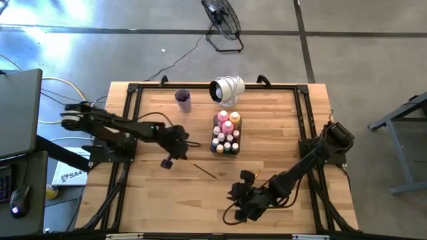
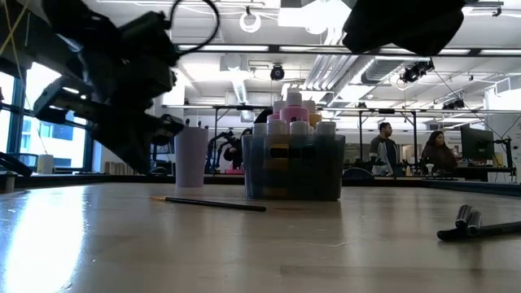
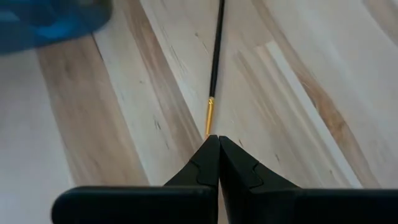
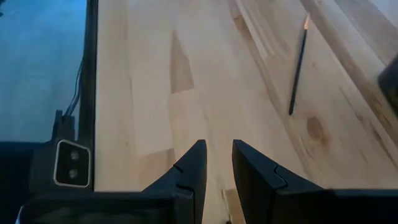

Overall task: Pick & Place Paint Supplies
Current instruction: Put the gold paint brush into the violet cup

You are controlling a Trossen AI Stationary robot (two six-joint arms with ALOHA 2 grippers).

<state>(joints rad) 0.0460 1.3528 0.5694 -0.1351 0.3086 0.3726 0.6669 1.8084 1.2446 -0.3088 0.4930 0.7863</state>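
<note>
Thin, long paintbrush [image 1: 198, 166] with dark handle, gold ferrule and pale tip — lying flat on the bare wooden table [image 1: 280, 133], in front of the clear grey rectangular tray [image 1: 226, 149] and apart from it. One such brush seen loose on the boards; whether more stand in the lilac purple plastic cup [image 1: 183, 101] at the far edge cannot be told for sure. In the tray: two larger pink-capped bottles [image 1: 224, 118], one larger orange-capped bottle [image 1: 235, 119], and a cluster of tiny white-capped bottles [image 1: 227, 141], roughly nine, though too small to count exactly. Left gripper [image 1: 168, 162] poised low over the brush's bristle end, fingers [image 3: 205, 168] pressed tightly together with nothing between them — the ferrule showing just past the tips in the left wrist view, touching or nearly so, cannot tell which. Judged step: picking up the brush, not yet grasped. Next move likely calls for spreading the fingers, straddling the slim handle and closing squarely across it, since so thin a shaft lying flat on wood could roll or slip aside. Right gripper [image 1: 245, 200] resting near the table's front edge, well apart from the brush, fingers a little parted and holding nothing. One white desk lamp [image 1: 227, 89] beside the cup, one fan [image 1: 223, 27] on the floor beyond.
</note>
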